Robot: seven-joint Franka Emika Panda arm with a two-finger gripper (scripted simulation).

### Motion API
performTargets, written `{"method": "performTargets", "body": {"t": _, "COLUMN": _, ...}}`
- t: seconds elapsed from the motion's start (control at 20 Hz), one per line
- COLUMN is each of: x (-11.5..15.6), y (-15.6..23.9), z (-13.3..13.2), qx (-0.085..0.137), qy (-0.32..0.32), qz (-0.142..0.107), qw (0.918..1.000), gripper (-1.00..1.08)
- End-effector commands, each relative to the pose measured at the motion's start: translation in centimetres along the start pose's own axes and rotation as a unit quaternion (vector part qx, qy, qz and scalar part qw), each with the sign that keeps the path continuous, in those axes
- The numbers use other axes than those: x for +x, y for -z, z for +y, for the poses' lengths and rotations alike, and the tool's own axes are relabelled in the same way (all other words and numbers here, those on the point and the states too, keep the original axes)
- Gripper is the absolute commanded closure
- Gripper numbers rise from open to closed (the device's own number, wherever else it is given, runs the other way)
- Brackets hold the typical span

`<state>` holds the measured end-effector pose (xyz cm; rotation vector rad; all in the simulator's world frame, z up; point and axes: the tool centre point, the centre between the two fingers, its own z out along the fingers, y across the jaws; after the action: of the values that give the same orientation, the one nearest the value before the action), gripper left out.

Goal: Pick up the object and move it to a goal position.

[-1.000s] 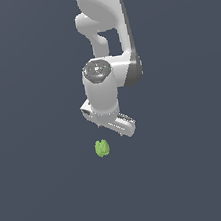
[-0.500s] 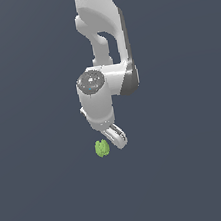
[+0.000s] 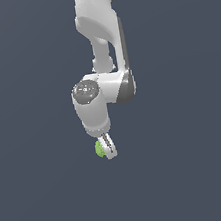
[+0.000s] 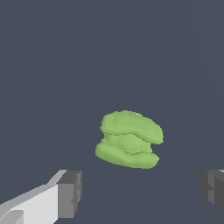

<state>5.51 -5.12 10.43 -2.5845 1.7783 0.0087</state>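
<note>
The object (image 3: 99,149) is a small lime-green lumpy blob lying on the dark grey floor. In the exterior view the gripper (image 3: 107,150) hangs from the white arm directly over it, and a white finger covers the right part of the blob. In the wrist view the object (image 4: 129,139) fills the middle, layered and rounded. The gripper (image 4: 142,192) is open: one grey fingertip (image 4: 70,193) and the other fingertip (image 4: 213,191) stand wide apart, each clear of the blob. Nothing is held.
The floor (image 3: 193,170) is a plain dark grey surface in both views. The white arm (image 3: 100,28) rises to the top edge of the exterior view.
The arm has come down and turned at the wrist. The gripper has moved from above and to the right of the blob to right over it, now hiding its right part. The blob has not moved.
</note>
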Motion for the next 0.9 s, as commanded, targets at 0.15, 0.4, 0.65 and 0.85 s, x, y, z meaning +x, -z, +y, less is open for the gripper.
{"method": "performTargets", "body": {"t": 0.15, "x": 0.9, "y": -0.7, "z": -0.2, "qx": 0.000, "qy": -0.060, "qz": 0.002, "qw": 0.9982, "gripper": -0.92}}
{"method": "performTargets", "body": {"t": 0.4, "x": 1.3, "y": -1.1, "z": -0.2, "qx": 0.000, "qy": -0.093, "qz": 0.003, "qw": 0.9957, "gripper": -0.92}}
{"method": "performTargets", "body": {"t": 0.65, "x": 1.5, "y": -1.2, "z": -0.3, "qx": 0.000, "qy": -0.106, "qz": 0.004, "qw": 0.9943, "gripper": -0.92}}
{"method": "performTargets", "body": {"t": 0.85, "x": 1.5, "y": -1.4, "z": -0.2, "qx": 0.000, "qy": -0.104, "qz": 0.003, "qw": 0.9945, "gripper": -0.92}}
